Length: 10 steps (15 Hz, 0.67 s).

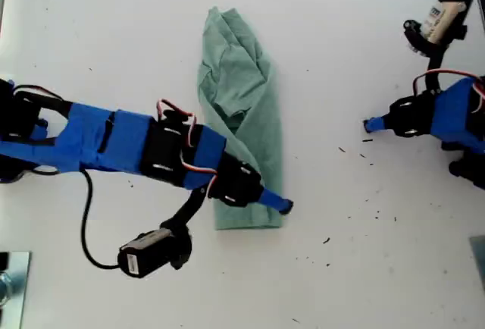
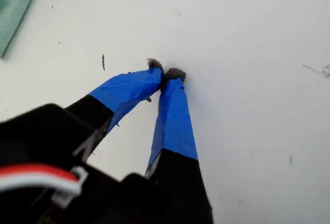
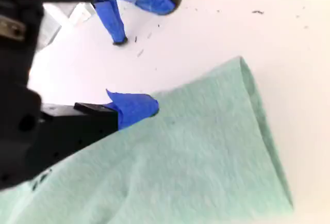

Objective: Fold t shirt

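The t shirt (image 1: 241,109) lies as a long narrow strip in the middle of the white table (image 1: 356,268), so you are likely partway through the folding. Your second gripper (image 1: 283,205) sits at the strip's near end, probably to lift it, though whether it pinches cloth I cannot tell. Your first gripper (image 2: 165,73), tips pressed together on nothing, waits well apart at the exterior view's right.

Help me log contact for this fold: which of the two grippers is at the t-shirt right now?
My second gripper, at the t shirt's lower end in the exterior view. My first gripper hangs shut over bare table, apart from the cloth.
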{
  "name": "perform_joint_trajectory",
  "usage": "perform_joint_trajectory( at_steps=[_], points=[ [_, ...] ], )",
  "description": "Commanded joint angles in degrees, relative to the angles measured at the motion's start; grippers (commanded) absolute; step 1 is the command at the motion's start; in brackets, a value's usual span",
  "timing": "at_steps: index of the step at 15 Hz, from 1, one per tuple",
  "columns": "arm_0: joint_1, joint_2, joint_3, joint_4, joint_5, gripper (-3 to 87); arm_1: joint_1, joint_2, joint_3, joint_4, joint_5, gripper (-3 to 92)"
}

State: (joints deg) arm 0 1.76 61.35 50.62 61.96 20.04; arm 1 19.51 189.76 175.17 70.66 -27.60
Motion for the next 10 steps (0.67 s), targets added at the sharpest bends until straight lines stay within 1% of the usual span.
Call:
perform_joint_trajectory(
  at_steps=[1, 2, 3, 4, 5, 6, 7, 8, 10],
  points=[
    [-5.5, 17.2, 0.5, 8.8, 0.4, 9.5, -0.2, 0.6, 1.9, 0.3, 0.6, 2.5],
    [-8.2, 25.1, 7.1, 11.0, 0.6, 6.1, -0.2, 0.6, 1.9, 0.3, 0.7, 2.5],
    [-11.0, 35.2, 19.0, 11.0, -1.6, 6.8, -0.3, 0.6, 1.9, 0.3, 0.7, 2.5],
    [-13.4, 46.7, 33.8, 8.3, -1.7, 8.9, -0.3, 0.7, 1.9, 0.4, 0.8, 2.5],
    [-15.9, 60.3, 51.9, 4.0, -2.4, 4.8, -0.3, 0.9, 1.9, 0.4, 0.8, 2.5],
    [-18.2, 72.8, 68.7, 1.0, -3.4, 2.3, -0.3, 0.9, 2.0, 0.4, 0.8, 2.5],
    [-19.1, 82.4, 81.9, 0.1, -5.6, -0.1, -0.3, 0.9, 2.0, 0.4, 0.8, 2.5],
    [-17.8, 89.7, 93.4, -2.7, -7.7, -0.1, -0.3, 0.9, 2.0, 0.4, 0.8, 2.5],
    [-11.1, 101.5, 111.4, -10.9, -16.4, -0.1, -0.2, 0.9, 2.0, 0.4, 1.0, 2.5]
  ],
)
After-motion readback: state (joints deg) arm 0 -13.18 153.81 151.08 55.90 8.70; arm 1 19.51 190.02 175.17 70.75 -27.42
